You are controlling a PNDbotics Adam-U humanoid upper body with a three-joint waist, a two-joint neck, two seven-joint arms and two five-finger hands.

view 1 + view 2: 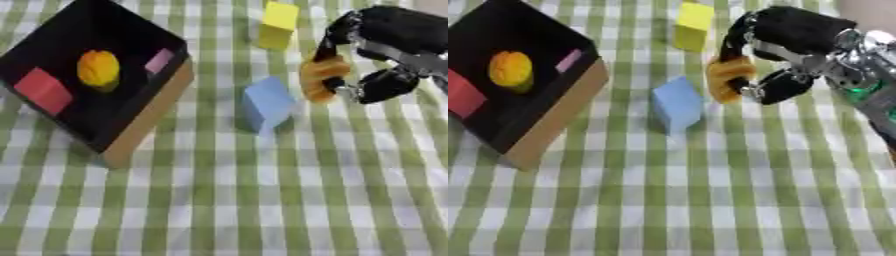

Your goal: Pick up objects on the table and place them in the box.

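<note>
Right hand [785, 50] clenched around orange piece [726, 77], just beside blue block [677, 104]; box [144, 120] far-left; near worktop [262, 210] bare.

A green and white checked cloth [262, 200] covers the table. A box [140, 125] with a black inside sits at ten o'clock. A blue block [265, 102] stands near the middle. A yellow block [278, 24] stands at twelve o'clock, apart from the blue one.

Black-lined box [144, 122] holding orange ball [98, 69], red block [42, 90], pink block [159, 60]; blue block [266, 103] and yellow block [278, 25] outside
</note>
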